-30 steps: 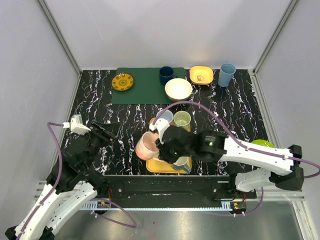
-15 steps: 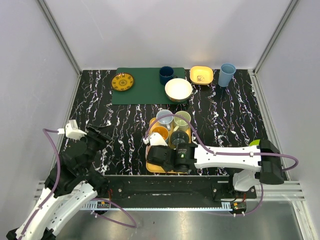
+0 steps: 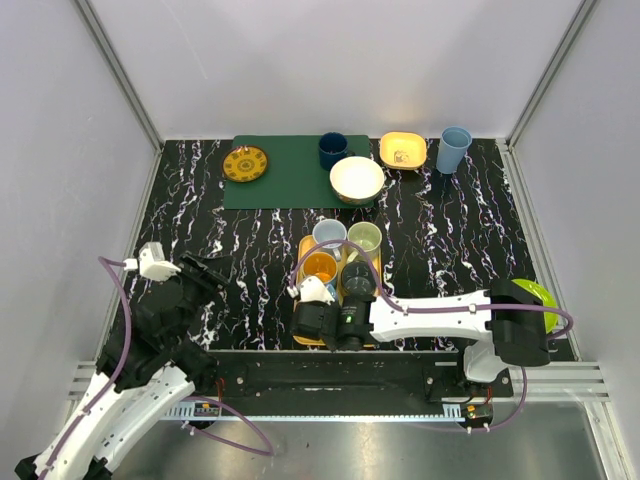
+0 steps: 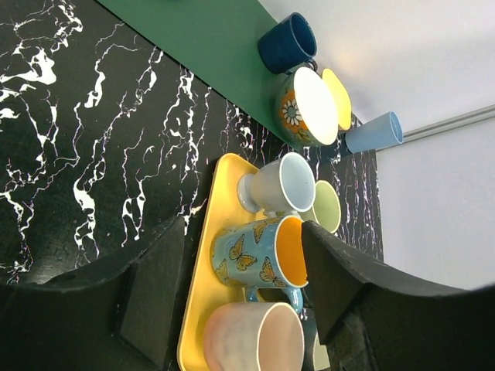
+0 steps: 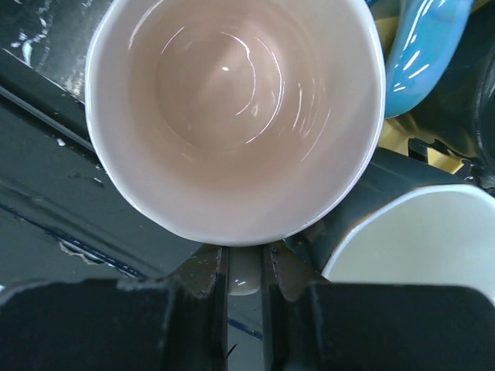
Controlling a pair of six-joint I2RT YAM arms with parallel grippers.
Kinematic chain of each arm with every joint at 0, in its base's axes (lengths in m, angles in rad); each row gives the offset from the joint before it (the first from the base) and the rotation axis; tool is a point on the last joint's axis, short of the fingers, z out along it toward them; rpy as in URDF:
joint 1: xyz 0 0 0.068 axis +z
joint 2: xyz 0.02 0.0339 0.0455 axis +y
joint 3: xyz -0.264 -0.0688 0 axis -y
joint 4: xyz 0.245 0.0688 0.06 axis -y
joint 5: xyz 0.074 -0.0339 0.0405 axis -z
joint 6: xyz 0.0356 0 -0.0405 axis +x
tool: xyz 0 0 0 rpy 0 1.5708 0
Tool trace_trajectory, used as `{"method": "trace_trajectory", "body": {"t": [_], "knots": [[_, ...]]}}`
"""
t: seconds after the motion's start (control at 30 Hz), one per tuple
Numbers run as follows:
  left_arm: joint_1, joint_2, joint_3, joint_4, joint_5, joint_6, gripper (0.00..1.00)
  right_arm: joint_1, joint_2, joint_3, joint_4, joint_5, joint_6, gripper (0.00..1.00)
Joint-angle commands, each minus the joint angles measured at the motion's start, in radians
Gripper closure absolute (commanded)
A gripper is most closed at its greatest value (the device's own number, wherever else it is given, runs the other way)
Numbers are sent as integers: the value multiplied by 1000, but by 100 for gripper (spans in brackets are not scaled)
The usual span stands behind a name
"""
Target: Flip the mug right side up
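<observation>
The pink mug (image 4: 255,340) is at the near left corner of the yellow tray (image 4: 203,255), with its mouth facing the same way as the upright mugs beside it. In the right wrist view I look straight down into the mug (image 5: 232,116). My right gripper (image 5: 242,263) is shut on its pale handle (image 5: 243,280) just under the rim. In the top view my right gripper (image 3: 318,322) covers the mug. My left gripper (image 4: 244,232) is open and holds nothing. It hovers to the left of the tray (image 3: 205,272).
The tray (image 3: 304,244) also holds a butterfly mug (image 3: 320,266), a pale blue mug (image 3: 329,235), a green mug (image 3: 364,237) and a dark mug (image 3: 357,276). At the back are a green mat (image 3: 285,175), yellow plate (image 3: 245,163), navy mug (image 3: 333,150), cream bowl (image 3: 357,178), yellow bowl (image 3: 403,150) and blue cup (image 3: 454,148).
My right arm swung the pink mug from a tipped pose over the tray's left edge down to the near left corner, turning its mouth upward. The left arm barely moved.
</observation>
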Motion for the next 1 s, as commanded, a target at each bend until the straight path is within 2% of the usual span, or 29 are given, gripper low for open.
{"method": "trace_trajectory", "body": {"t": [0.0,0.2,0.33,0.37,0.57,0.67,0.73,0.83,0.87,0.93,0.97], "knots": [[1,-8,-17,40,11,-4,36,9,12,-12,81,-4,36,100],[1,-12,-28,38,21,0,36,10,44,-23,95,-26,43,99],[1,-12,-30,34,20,2,35,12,6,-5,85,-20,44,64],[1,-11,-28,34,18,5,35,15,-5,4,73,-6,45,51],[1,6,-14,23,3,29,33,56,-102,154,-57,59,37,19],[1,26,-1,20,-3,45,32,61,-192,233,-103,89,25,12],[1,48,12,18,-6,55,28,61,-246,271,-90,111,13,11],[1,97,38,3,-12,75,21,58,-364,282,-48,270,-22,9],[1,115,45,-1,-8,83,19,47,-416,277,-45,407,-39,9],[1,169,62,-9,-5,85,15,-9,-464,250,-44,476,-38,8],[1,190,68,-17,0,80,13,-130,-520,230,-33,453,-29,8]]}}
